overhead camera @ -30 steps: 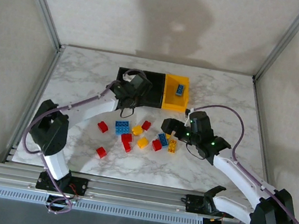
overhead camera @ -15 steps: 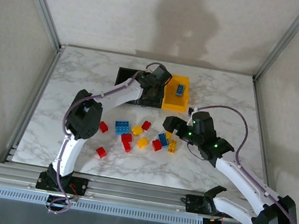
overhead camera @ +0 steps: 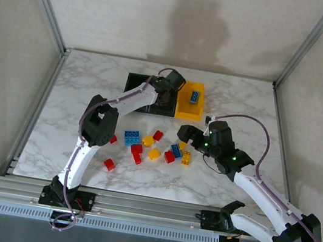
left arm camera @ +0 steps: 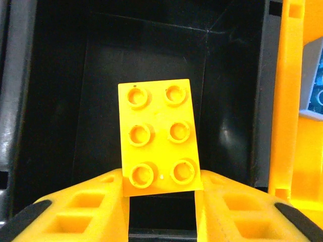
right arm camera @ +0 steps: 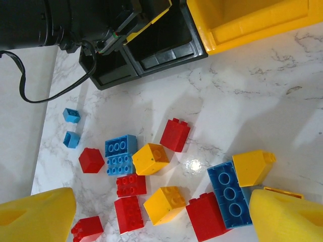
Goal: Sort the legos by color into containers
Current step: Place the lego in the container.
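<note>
My left gripper point(left arm camera: 161, 196) is shut on the near end of a yellow six-stud brick point(left arm camera: 157, 136), held over the middle black bin point(left arm camera: 101, 101), next to the yellow-orange bin point(left arm camera: 288, 101). From above, this gripper point(overhead camera: 169, 90) hangs over the row of bins point(overhead camera: 135, 84). A blue brick point(overhead camera: 195, 96) lies in the yellow-orange bin point(overhead camera: 187, 108). My right gripper point(right arm camera: 161, 222) is open above the pile of loose bricks, its fingers point(right arm camera: 35, 214) spread wide. Under it lie red bricks point(right arm camera: 175, 134), yellow bricks point(right arm camera: 150, 159) and a blue plate point(right arm camera: 120, 154).
Two small blue bricks point(right arm camera: 71, 127) lie apart at the left of the pile. A red brick point(overhead camera: 109, 164) sits alone toward the near edge. The left arm point(overhead camera: 96, 124) reaches across the table's left half. Bare marble point(overhead camera: 244, 103) lies right of the bins.
The left gripper carried the yellow brick rightward from the left black bin to the middle one, its elbow swinging in. The right gripper drifted slightly back over the pile.
</note>
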Motion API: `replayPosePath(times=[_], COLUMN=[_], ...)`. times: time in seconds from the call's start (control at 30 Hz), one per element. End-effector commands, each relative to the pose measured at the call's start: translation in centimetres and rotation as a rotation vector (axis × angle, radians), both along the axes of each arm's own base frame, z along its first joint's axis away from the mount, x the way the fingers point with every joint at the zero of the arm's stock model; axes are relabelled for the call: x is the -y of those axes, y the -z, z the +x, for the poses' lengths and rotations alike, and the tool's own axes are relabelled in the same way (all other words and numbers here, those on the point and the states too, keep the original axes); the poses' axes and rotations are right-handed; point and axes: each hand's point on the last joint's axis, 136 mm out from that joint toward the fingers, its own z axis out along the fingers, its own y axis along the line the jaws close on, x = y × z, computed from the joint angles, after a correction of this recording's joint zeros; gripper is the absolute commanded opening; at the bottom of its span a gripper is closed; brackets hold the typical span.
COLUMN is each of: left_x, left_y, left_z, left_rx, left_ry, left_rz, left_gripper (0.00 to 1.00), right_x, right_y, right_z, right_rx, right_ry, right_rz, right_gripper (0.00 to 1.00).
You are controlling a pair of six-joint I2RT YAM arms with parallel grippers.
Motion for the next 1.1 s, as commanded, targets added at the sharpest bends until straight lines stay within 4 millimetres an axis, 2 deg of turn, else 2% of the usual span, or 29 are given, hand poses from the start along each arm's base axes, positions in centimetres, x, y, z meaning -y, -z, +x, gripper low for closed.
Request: replayPosePath(times=[0.0, 0.33, 0.6, 0.73, 0.83, 1.07], left_x=[-0.1, -0.3, -0.4, -0.2, 0.0, -0.6], left_y=[0.4, 1.6, 1.0, -1.0, -3.1, -7.7], left_z=[0.1, -0.2, -0.2, -0.3, -0.8, -3.9], left_rx=[-0.027, -0.047, -0.039, -0.011, 0.018, 0.083], left_ry=[0.013, 0.011, 0.006, 0.01, 0.018, 0.057], left_rz=[0.008, 0.026, 0.021, 0.006, -0.014, -0.076], left_gripper=[0.37, 0.41, 0.49, 0.51, 0.53, 0.58], right_x=[0.4, 0.6, 0.7, 0.8, 1.0, 1.5], right_y=[0.4, 0.4, 0.0, -0.4, -0.6, -1.2], right_z=[-0.4, -0.4, -0.4, -0.3, -0.4, -0.5], right_rx=[-0.01, -0.009, -0.001, 0.008, 0.013, 0.031], right_ry=[0.014, 0.023, 0.026, 0.031, 0.031, 0.025], right_rz=[-0.01, -0.015, -0.015, -0.018, -0.027, -0.07], right_gripper=[0.89, 0.89, 0.9, 0.9, 0.9, 0.9])
